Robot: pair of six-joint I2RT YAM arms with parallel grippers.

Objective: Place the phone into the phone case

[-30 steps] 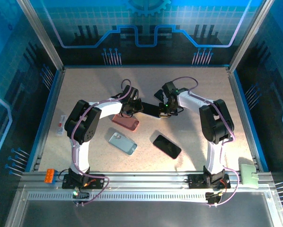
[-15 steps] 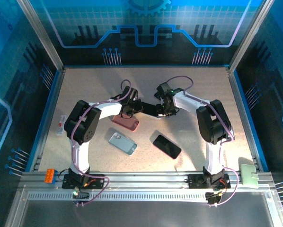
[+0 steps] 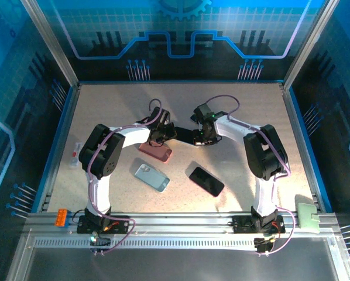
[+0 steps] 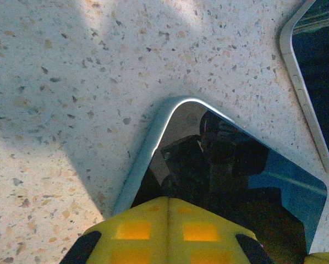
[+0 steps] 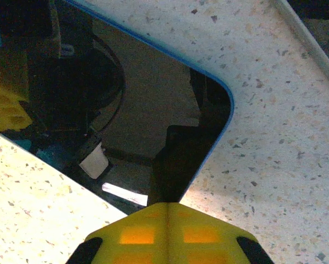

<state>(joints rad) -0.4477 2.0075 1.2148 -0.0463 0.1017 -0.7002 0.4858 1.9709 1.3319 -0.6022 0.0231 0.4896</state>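
A black phone lies flat in the middle of the table between my two grippers. My left gripper is shut, its yellow tips resting over the phone's silver-edged corner. From the other end, my right gripper is shut too, tips over the opposite corner of the glossy screen. Neither pair of jaws holds anything. A pink phone case lies just below the left gripper. A light blue case lies nearer the arm bases.
A second black phone lies front right of centre. Another dark device sits behind the right gripper; its silver edge shows in the left wrist view. A small white item lies by the left wall.
My right gripper has shifted slightly left and toward the near edge over the phone's end. The left arm and the cases have stayed put.
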